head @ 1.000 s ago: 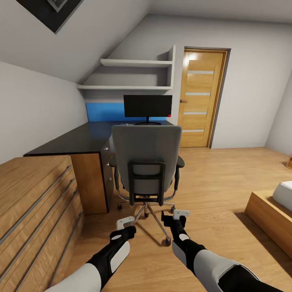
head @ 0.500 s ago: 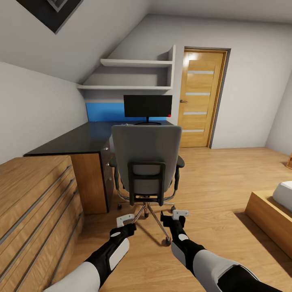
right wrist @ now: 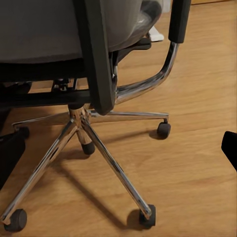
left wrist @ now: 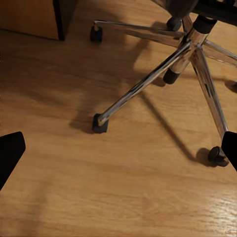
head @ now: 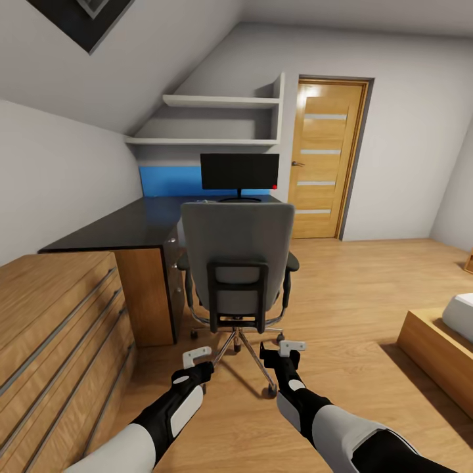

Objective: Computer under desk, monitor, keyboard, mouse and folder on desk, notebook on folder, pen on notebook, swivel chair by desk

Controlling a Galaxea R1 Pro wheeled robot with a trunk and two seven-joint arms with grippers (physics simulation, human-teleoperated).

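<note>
At the far left of the head view a light wooden dresser (head: 56, 328) with long bar handles is seen, its front edge running toward the robot. Just beyond it the desk (head: 125, 230) is set along the sloped wall, its glossy black top ending in a wooden side panel that abuts the dresser. A strip of bare floor (head: 341, 282) is left between the dresser front and the left arm.

The left gripper (head: 197, 357) is held low above the floor, just behind the chair's base, with its jaws parted and nothing between them; in the left wrist view the dark fingertips (left wrist: 10, 153) are seen wide apart at the frame edges, with chrome spokes and casters beyond.

The swivel chair (head: 236, 263) is placed in the middle, its tall grey back turned to the robot and its left armrest close to the desk's drawer side. Whatever lies on the seat is hidden by the backrest. Behind it the monitor (head: 239, 172) is standing on the desk top before a blue wall panel (head: 167, 181).

The right gripper (head: 289, 347) is likewise held spread and empty, near a rear spoke of the base; the chair's frame and star base (right wrist: 94, 143) are seen close up in the right wrist view.

To the right, open wooden floor is stretched to a door (head: 325, 157), bounded at the far right by a low wooden bed frame (head: 437, 355).
</note>
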